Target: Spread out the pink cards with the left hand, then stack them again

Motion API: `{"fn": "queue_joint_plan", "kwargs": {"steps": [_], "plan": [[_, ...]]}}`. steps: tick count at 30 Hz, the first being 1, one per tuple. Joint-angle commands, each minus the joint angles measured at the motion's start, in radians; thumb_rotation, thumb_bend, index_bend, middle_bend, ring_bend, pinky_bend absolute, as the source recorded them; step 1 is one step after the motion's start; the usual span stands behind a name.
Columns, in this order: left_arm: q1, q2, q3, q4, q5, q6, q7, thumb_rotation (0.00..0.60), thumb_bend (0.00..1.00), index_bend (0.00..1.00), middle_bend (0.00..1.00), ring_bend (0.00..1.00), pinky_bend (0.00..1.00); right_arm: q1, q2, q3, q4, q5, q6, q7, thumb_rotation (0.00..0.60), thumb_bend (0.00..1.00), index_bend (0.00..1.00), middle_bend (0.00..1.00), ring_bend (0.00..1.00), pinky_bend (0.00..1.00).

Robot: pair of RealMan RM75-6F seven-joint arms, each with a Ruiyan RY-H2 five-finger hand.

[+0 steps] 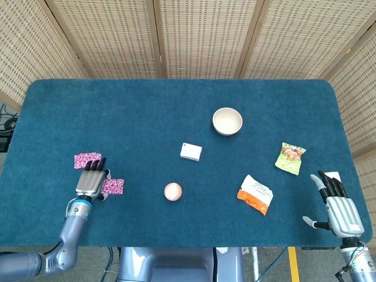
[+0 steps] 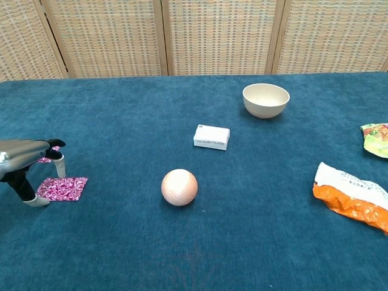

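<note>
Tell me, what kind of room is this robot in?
Probably a robot test room, not a home. Woven rattan screen panels fence off a table with a dark blue felt top, and unrelated things lie scattered on it: a cream bowl, a peach-coloured ball and an orange snack bag.

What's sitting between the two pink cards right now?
The left hand. In the head view its fingers reach up between the far pink card and the near pink card.
</note>
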Motion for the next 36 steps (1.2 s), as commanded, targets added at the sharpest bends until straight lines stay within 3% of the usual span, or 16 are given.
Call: {"fn": "queue_joint_plan", "kwargs": {"steps": [1,24,36], "plan": [[0.0,0.006,-0.004,-0.004,0.002,0.003,-0.002,0.6,0.26,0.43,0.0,0.0,0.0,0.0,0.0,0.0,0.0,0.0,0.0,0.0,0.6,0.1,0.0,0.0,0.0,0.0],[-0.006,0.085,-0.054,0.015,-0.012,0.006,-0.027,0.6,0.26,0.43,0.0,0.0,0.0,0.0,-0.002,-0.002,-0.004,0.0,-0.003,-0.014,0.6,0.1,0.0,0.0,0.0,0.0],[-0.025,0.089,-0.1,0.197,-0.081,-0.092,-0.08,0.6,0.26,0.43,0.0,0.0,0.0,0.008,-0.018,-0.003,0.002,0.019,-0.027,-0.059,0.6,0.1,0.0,0.0,0.0,0.0]]}}
